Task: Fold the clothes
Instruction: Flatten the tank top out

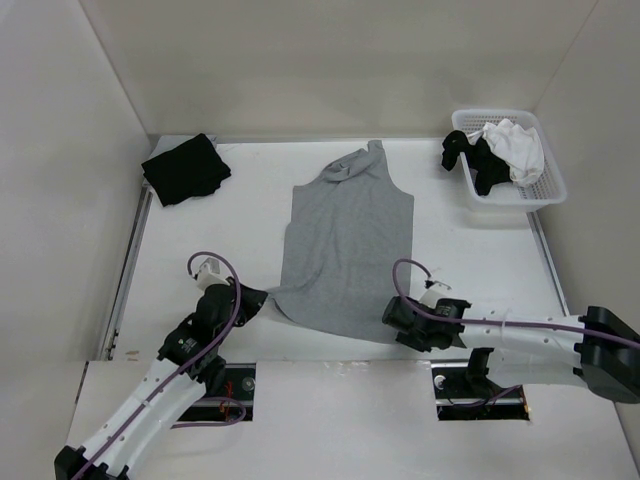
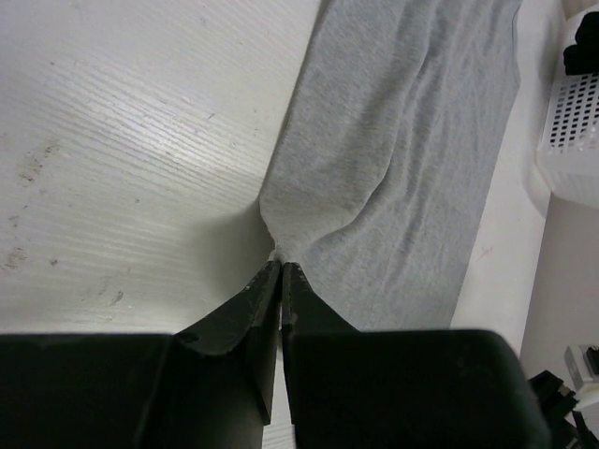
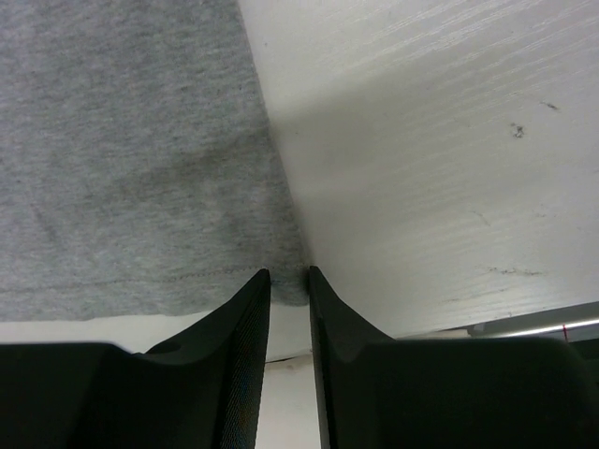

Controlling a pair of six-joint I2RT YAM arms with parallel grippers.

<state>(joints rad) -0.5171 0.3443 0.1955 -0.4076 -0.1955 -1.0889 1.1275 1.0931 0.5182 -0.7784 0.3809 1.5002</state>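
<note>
The clothes (image 1: 345, 240), a light grey sleeveless top, lie flat on the white table with the neck at the far end and the hem toward me. My left gripper (image 1: 262, 300) is shut on the hem's left corner, and the fabric (image 2: 402, 140) is pinched at the tips (image 2: 281, 264) and drawn into a small peak. My right gripper (image 1: 388, 318) sits at the hem's right corner. Its jaws (image 3: 289, 273) stand a little apart, with the stitched corner of the top (image 3: 131, 140) between the tips.
A folded black garment (image 1: 185, 168) lies at the back left. A white basket (image 1: 515, 203) at the back right holds black and white garments, and its wall (image 2: 571, 122) shows in the left wrist view. White walls enclose the table.
</note>
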